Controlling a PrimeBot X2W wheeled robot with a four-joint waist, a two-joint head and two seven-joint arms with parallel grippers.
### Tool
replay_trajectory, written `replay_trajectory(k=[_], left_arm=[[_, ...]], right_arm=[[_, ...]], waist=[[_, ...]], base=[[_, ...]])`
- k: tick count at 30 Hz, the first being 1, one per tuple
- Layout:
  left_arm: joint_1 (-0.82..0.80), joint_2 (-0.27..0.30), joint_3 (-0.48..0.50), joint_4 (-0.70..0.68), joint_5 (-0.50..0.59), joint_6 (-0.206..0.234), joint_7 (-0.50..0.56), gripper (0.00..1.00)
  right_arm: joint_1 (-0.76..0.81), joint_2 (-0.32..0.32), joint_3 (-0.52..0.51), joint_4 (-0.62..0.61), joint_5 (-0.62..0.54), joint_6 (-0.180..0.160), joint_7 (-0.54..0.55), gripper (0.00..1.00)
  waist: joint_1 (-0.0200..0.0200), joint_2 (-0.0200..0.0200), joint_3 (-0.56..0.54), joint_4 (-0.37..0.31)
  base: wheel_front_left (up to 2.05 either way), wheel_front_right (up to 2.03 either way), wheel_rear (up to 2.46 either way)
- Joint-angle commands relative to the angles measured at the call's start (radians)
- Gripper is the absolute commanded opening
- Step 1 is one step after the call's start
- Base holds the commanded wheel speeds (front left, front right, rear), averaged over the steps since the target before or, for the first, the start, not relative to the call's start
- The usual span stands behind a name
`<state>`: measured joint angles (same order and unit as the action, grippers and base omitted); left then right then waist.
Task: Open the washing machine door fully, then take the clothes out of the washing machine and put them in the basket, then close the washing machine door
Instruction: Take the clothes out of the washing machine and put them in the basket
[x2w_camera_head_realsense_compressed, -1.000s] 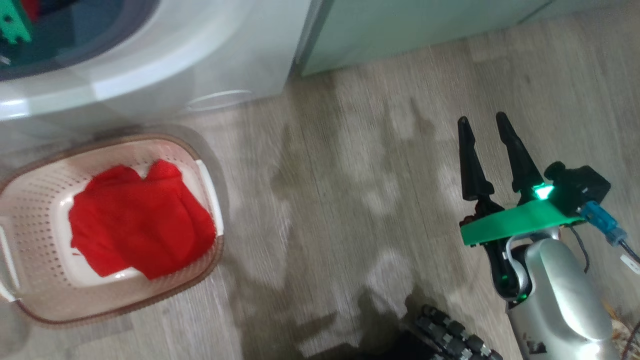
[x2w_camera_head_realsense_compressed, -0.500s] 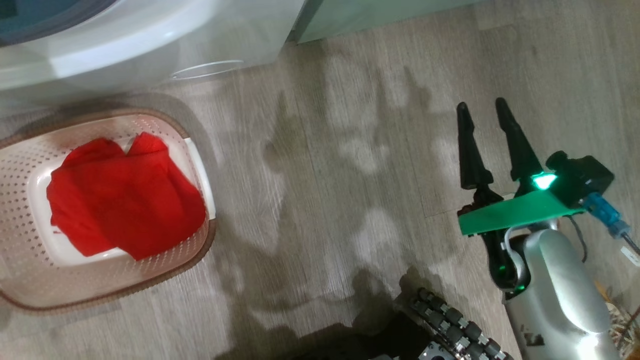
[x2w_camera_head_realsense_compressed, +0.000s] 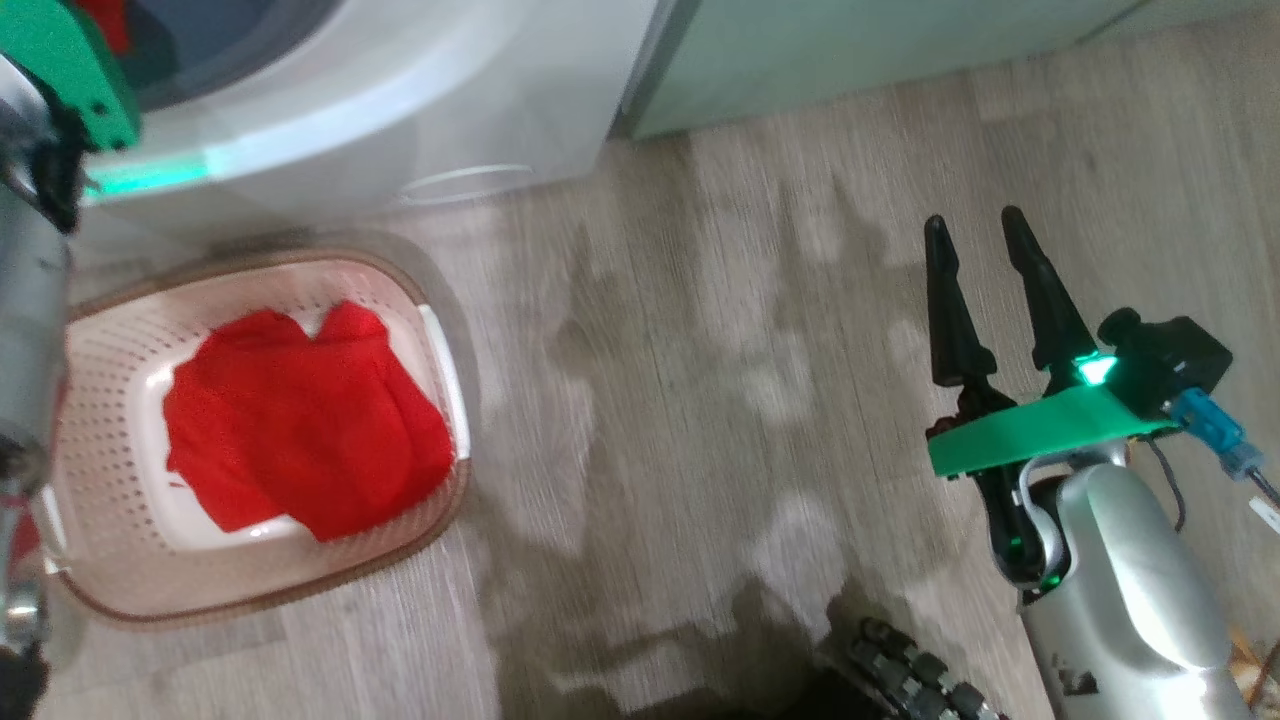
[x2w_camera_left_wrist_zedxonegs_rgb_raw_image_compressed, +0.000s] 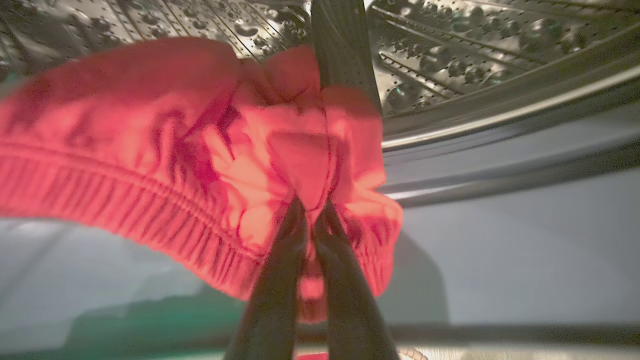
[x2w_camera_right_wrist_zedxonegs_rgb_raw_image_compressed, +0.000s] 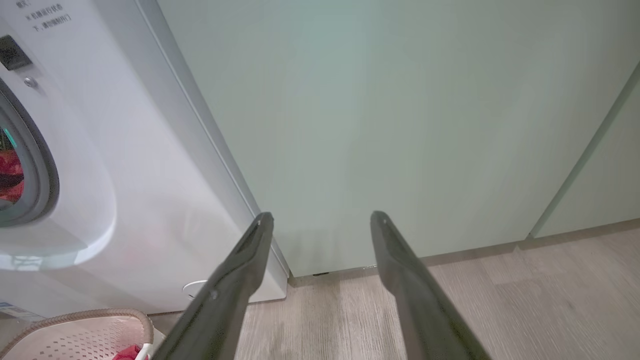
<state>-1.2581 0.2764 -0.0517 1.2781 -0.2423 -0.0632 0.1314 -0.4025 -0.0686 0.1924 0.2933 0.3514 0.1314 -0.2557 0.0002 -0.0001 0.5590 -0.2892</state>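
The job was partway through. The washing machine (x2w_camera_head_realsense_compressed: 420, 90) stood with its mouth open, but the door itself could not be made out, so how far it had swung was unclear. One bundle of red clothes (x2w_camera_head_realsense_compressed: 300, 430) already lay in the basket (x2w_camera_head_realsense_compressed: 110, 360), which sat on the floor (x2w_camera_head_realsense_compressed: 720, 420) just in front of the machine. Inside the drum (x2w_camera_left_wrist_zedxonegs_rgb_raw_image_compressed: 450, 50), the left gripper (x2w_camera_left_wrist_zedxonegs_rgb_raw_image_compressed: 310, 207) was clenched on a fold of a red garment (x2w_camera_left_wrist_zedxonegs_rgb_raw_image_compressed: 150, 145) with a gathered elastic edge, its two fingers pressed together on the cloth. The garment was near the mouth of the drum and not yet out. The right gripper (x2w_camera_head_realsense_compressed: 973, 225) hung well apart over bare floor, fingers spread and holding nothing, pointed toward the pale green cabinet (x2w_camera_right_wrist_zedxonegs_rgb_raw_image_compressed: 400, 125). By this reckoning, the held garment had yet to be carried to the basket and let go. Whether more laundry lay deeper in the drum could not be told, and the door remained to be closed.
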Motion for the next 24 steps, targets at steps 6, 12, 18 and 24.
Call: replay_trajectory(k=[6, 12, 18, 24], left_arm=[[0.077, -0.007, -0.023, -0.011, 0.002, -0.018, -0.072, 0.00], [0.204, -0.055, -0.059, -0.003, 0.011, -0.036, -0.148, 0.00], [0.357, -0.112, -0.084, 0.002, -0.003, -0.056, -0.192, 0.00], [0.492, -0.169, -0.107, 0.006, -0.022, -0.064, -0.206, 0.00]], right_arm=[[0.071, -0.028, 0.024, -0.006, -0.006, -0.001, -0.006, 1.00], [0.125, -0.044, 0.023, 0.010, -0.002, -0.001, -0.006, 1.00], [0.169, -0.055, 0.022, 0.017, 0.001, -0.001, -0.006, 1.00], [0.193, -0.059, 0.017, 0.013, 0.002, -0.001, -0.006, 1.00]], waist=[[-0.0002, 0.0001, -0.127, 0.053], [-0.0002, 0.0001, -0.240, 0.088], [-0.0002, 0.0001, -0.323, 0.118], [-0.0002, 0.0001, -0.351, 0.143]], base=[[0.00, 0.00, 0.00], [0.00, 0.00, 0.00], [0.00, 0.00, 0.00], [0.00, 0.00, 0.00]])
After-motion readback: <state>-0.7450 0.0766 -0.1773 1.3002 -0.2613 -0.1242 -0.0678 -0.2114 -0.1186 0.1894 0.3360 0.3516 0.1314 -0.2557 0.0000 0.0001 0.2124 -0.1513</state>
